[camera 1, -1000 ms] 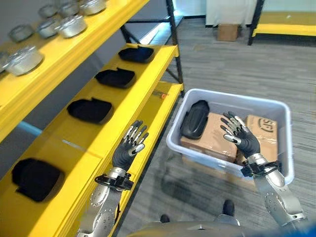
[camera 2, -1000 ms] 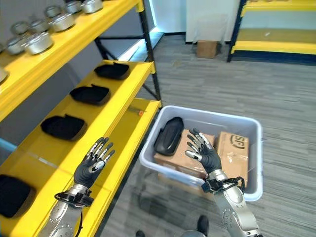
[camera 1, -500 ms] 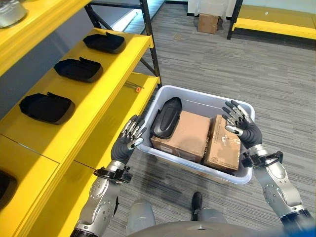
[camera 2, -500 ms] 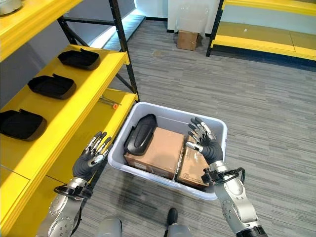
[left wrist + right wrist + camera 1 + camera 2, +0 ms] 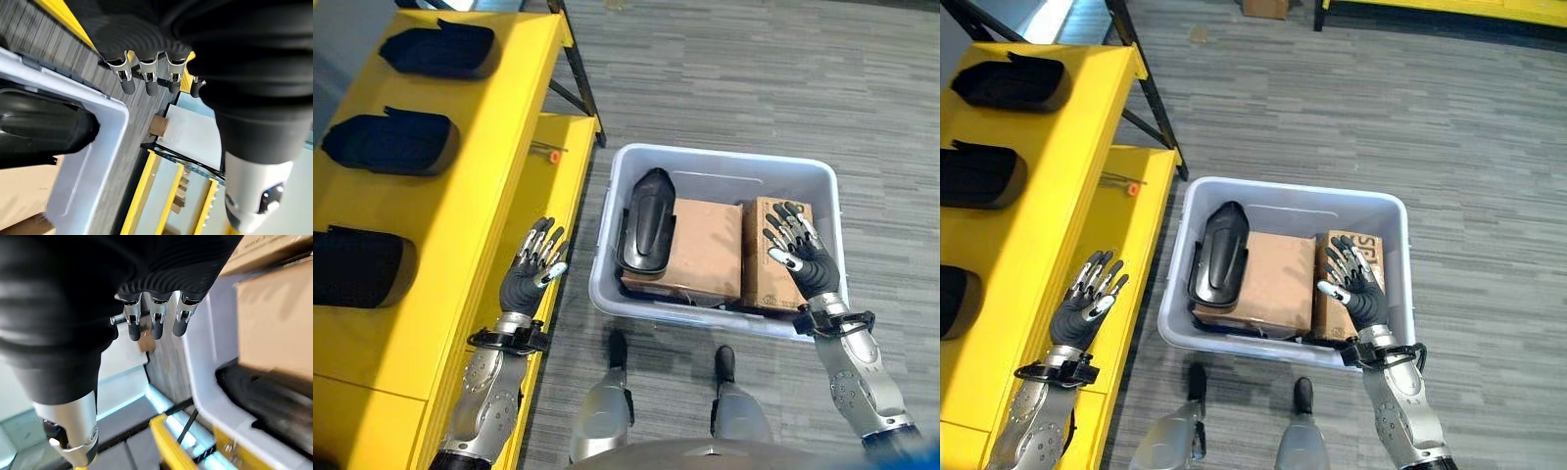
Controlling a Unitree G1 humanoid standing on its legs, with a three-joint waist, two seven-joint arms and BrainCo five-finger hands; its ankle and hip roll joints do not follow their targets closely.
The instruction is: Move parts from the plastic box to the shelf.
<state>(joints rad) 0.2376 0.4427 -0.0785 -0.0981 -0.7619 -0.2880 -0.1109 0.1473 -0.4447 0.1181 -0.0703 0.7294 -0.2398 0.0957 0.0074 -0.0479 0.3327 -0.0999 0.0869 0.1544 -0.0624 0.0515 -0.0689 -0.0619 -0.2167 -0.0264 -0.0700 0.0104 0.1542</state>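
Observation:
A pale grey plastic box (image 5: pixel 613 202) stands on the floor by the yellow shelf (image 5: pixel 480 147). A black moulded part (image 5: pixel 644 221) lies along its left side, beside two brown cardboard boxes (image 5: pixel 705 247). More black parts (image 5: pixel 386 143) lie in a row on the shelf. My left hand (image 5: pixel 529 275) hovers open over the shelf's lower edge, left of the box and holding nothing. Over the right cardboard box my right hand (image 5: pixel 798 257) is open too, fingers spread and empty.
A small orange-tipped item (image 5: pixel 551 154) lies on the lower shelf board. The shelf's black upright (image 5: pixel 576 92) rises just behind the box. Grey plank floor (image 5: pixel 754 88) stretches beyond and to the right of the box.
The camera has tilted further down, so the box sits higher and the shelf slides left in view. Both hands stay open and empty but have moved lower by the box.

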